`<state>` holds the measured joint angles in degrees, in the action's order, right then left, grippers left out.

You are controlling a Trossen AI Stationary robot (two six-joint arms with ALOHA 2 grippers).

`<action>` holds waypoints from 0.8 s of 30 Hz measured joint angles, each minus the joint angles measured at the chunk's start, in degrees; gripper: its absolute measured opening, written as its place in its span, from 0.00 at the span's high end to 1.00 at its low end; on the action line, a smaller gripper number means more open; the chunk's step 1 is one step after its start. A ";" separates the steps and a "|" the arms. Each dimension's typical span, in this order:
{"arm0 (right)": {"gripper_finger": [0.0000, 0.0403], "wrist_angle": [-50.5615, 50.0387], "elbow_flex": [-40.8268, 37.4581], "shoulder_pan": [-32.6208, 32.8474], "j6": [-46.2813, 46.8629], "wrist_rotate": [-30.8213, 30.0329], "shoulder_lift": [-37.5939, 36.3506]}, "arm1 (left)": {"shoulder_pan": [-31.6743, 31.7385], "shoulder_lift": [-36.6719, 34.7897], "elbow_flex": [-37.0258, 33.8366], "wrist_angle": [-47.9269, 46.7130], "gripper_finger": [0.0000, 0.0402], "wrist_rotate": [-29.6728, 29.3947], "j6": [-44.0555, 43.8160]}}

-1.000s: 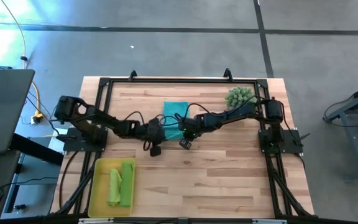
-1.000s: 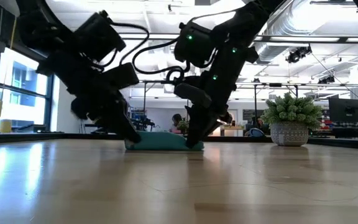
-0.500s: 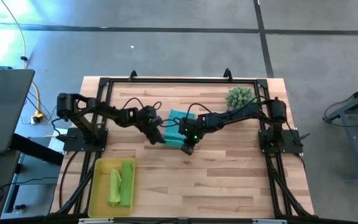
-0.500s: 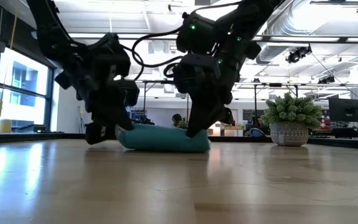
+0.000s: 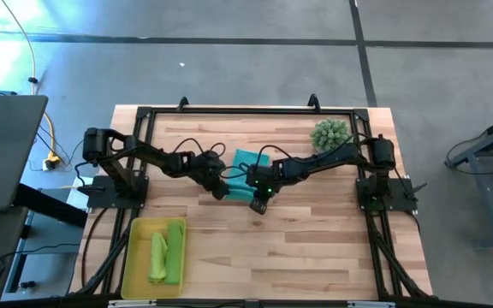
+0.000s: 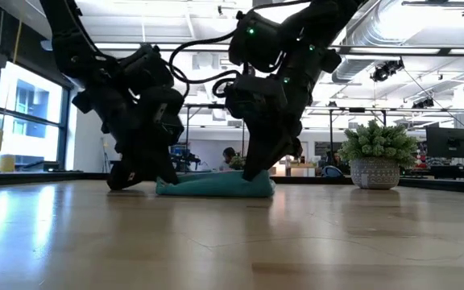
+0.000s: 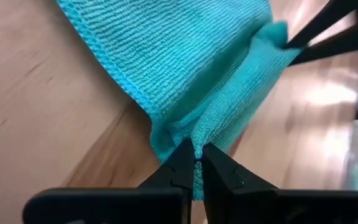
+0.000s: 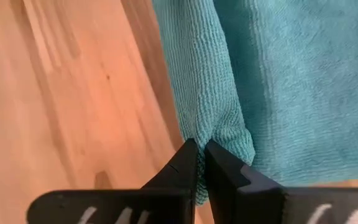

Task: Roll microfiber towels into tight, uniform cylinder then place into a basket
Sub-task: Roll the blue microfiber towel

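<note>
Left pincer (image 7: 197,163): closed, pinching the rolled edge of the teal towel (image 7: 185,68). Right pincer (image 8: 199,160): closed, nipping the fold at the opposite end of that edge. Towel spreads flat ahead of both pincers. Bare counter (image 5: 315,239) lies behind them. Basket (image 5: 132,257) sits near the counter's front-left corner, holding two green towels (image 5: 168,252).

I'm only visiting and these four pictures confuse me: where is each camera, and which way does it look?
High view: above the table, looking straight down on both arms, the teal towel and the yellow basket.
Low view: at tabletop height, looking level across; both arms descend onto the towel.
Left wrist view: on the left arm; left hand shut on the towel's edge.
Right wrist view: on the right arm; right hand shut likewise.
All four share the teal towel.
</note>
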<state>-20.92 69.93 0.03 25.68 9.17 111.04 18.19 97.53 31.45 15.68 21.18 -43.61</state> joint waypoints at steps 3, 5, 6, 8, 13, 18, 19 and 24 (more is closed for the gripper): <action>0.94 -1.04 0.04 0.02 -3.81 -2.38 -0.08 | -1.36 0.25 1.38 -2.93 0.98 -3.07 1.78; 0.89 -3.26 0.04 -0.01 -5.96 -3.49 -0.88 | -2.01 0.37 2.09 -4.51 0.98 -3.70 3.34; 0.86 -4.19 0.04 -0.20 -6.46 -4.09 -1.49 | -2.30 0.38 2.13 -4.53 0.98 -4.46 4.07; 0.80 -6.96 0.04 -0.70 -6.89 -4.85 -3.09 | -2.82 0.38 2.13 -4.47 0.98 -5.44 4.23; 0.70 -9.84 0.04 -1.43 -8.74 -4.59 -8.08 | -3.12 0.38 2.13 -4.28 0.98 -6.58 4.17; 0.69 -3.02 -0.03 3.78 -18.92 -10.29 -8.72 | -3.16 0.38 2.11 -4.07 0.98 -7.65 4.40; 0.69 -0.74 -0.49 4.89 -21.32 -12.16 -8.30 | -3.16 0.38 2.11 -4.06 0.98 -7.67 4.74; 0.69 2.32 -1.88 8.75 -25.56 -22.67 -4.83 | -3.16 0.38 2.09 -4.06 0.98 -7.79 4.83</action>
<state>-18.60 68.05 8.78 0.12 -13.50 106.22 15.03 97.91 33.54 11.62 13.39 -38.79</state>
